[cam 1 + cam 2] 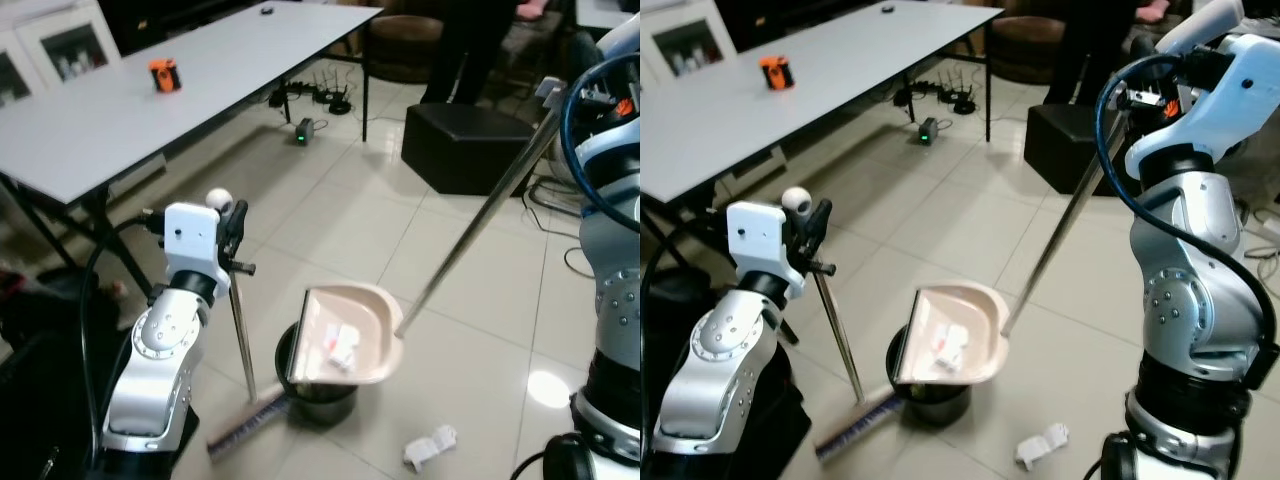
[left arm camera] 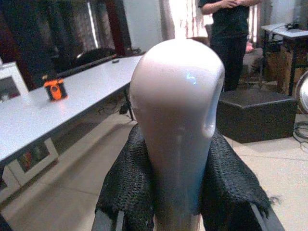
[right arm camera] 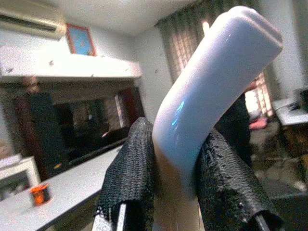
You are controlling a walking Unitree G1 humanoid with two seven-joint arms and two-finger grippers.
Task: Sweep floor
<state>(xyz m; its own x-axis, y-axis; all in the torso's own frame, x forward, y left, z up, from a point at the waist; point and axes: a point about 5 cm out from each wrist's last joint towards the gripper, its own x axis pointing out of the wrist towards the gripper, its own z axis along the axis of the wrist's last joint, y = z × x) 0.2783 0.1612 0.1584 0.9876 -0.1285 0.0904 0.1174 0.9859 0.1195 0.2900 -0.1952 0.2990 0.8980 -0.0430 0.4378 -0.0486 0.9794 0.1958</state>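
Bright indoor light, tile glare, wrist foregrounds blurred

A metal-handled broom (image 1: pixel 241 345) stands bristles-down beside a pinkish plastic long-handled dustpan (image 1: pixel 346 335) holding white scraps, tilted over a black bin (image 1: pixel 318 400).

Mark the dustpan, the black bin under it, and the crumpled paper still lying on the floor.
dustpan (image 1: pixel 372 318), left eye view, on its beige back wall.
black bin (image 1: pixel 325 405), left eye view, on its front wall.
crumpled paper (image 1: pixel 430 446), left eye view, on its white middle.
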